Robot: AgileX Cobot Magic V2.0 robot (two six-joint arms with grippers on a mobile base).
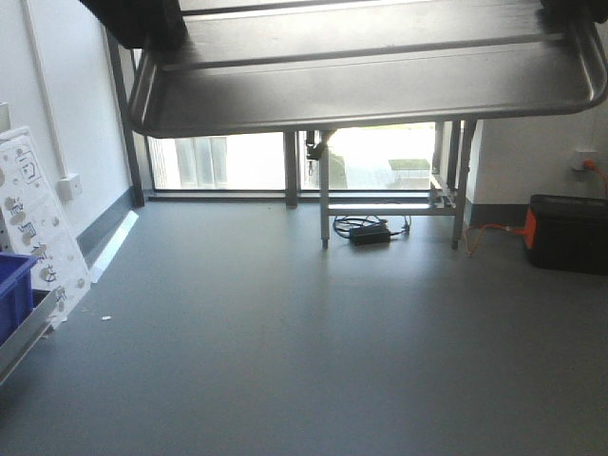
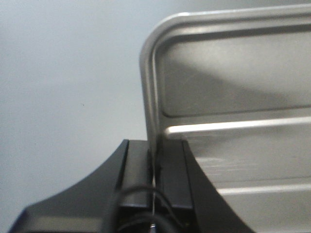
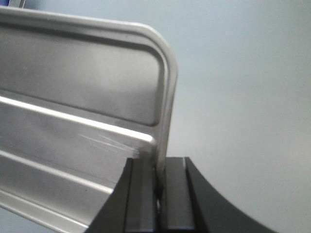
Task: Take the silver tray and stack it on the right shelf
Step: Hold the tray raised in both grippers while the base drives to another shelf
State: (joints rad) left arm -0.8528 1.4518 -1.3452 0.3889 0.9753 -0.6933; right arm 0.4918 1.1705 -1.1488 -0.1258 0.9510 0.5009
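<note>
The silver tray (image 1: 370,76) is held high across the top of the front view, seen from below, shiny with a rolled rim. My left gripper (image 2: 154,153) is shut on the tray's left rim (image 2: 148,97); two raised ridges cross the tray base there. My right gripper (image 3: 158,167) is shut on the tray's right rim (image 3: 167,111), ridges showing to its left. In the front view the left gripper (image 1: 142,24) shows only as a dark shape at the tray's top left corner and the right gripper (image 1: 579,9) at the top right. The right shelf is out of view.
Grey floor (image 1: 285,332) stretches ahead to a window wall. A metal-legged table frame (image 1: 394,204) stands at the back with cables under it. A black and orange box (image 1: 568,233) sits at the right wall. A blue crate (image 1: 14,290) and white panel (image 1: 38,228) are at the left.
</note>
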